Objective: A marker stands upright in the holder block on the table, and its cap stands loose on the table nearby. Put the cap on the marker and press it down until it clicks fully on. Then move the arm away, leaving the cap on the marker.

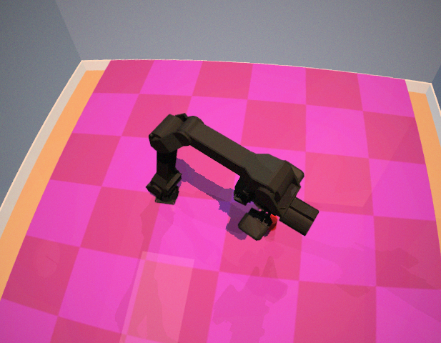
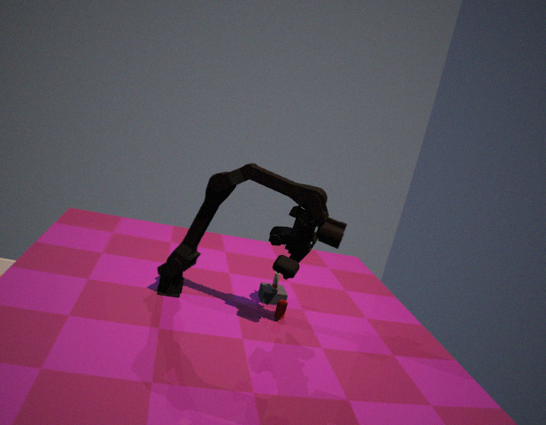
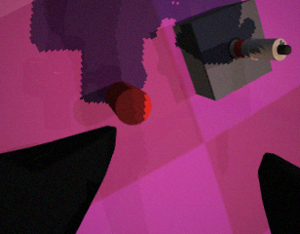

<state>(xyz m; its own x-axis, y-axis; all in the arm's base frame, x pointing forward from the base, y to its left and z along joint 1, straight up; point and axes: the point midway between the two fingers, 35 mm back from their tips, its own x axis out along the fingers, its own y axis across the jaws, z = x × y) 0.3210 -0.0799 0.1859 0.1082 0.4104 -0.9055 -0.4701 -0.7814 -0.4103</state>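
The red cap (image 1: 273,222) (image 2: 280,310) (image 3: 132,104) stands upright and loose on the table, close to the grey holder block (image 2: 265,297) (image 3: 228,80). The marker (image 2: 276,279) (image 3: 262,50) stands upright in the block, bare, with its dark tip showing. My gripper (image 3: 189,150) is open and empty above the table. In the wrist view the cap lies just past the left fingertip, outside the gap between the fingers. In the top view the arm hides the block and marker and partly covers the cap.
The checkered pink table top (image 1: 334,251) (image 2: 291,406) bears the arm's base, left of the block in the top and exterior views. The arm's shadow falls on the table beside the block and cap. Pale raised edging (image 1: 94,65) runs along the far left corner.
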